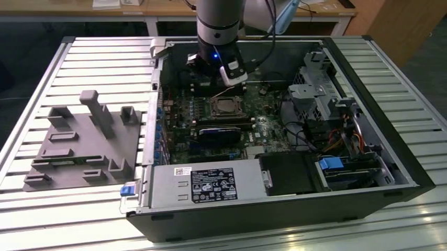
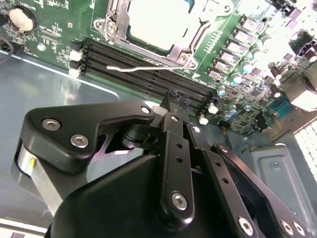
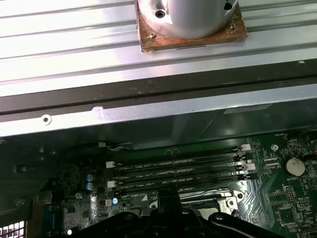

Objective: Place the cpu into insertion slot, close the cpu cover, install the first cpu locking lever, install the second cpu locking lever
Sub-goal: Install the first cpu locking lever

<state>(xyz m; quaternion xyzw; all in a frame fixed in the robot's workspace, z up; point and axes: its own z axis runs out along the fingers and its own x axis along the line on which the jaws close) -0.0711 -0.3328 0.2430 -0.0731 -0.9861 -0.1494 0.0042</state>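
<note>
The insertion slot (image 1: 225, 107) sits on the green board inside the open computer case. In it lies the cpu (image 2: 158, 22), its pale silver top showing through the window of the cpu cover (image 2: 184, 43), which lies flat over it. A thin wire locking lever (image 2: 148, 67) rests across the black memory slots (image 2: 143, 69) beside the socket. My gripper (image 1: 225, 92) hangs just behind the socket, over the memory slots. Its fingers meet at the tip (image 2: 172, 99) with nothing between them. In the first wrist view the gripper body (image 3: 163, 218) covers most of the socket's rim (image 3: 229, 202).
A grey fixture (image 1: 84, 141) with posts stands on the slatted table at the exterior view's left. Inside the case are a power supply (image 1: 202, 185), a drive cage (image 1: 321, 94), cables (image 1: 342, 141) and a black block (image 1: 220, 133) near the socket. The case wall (image 3: 148, 116) runs close behind the board.
</note>
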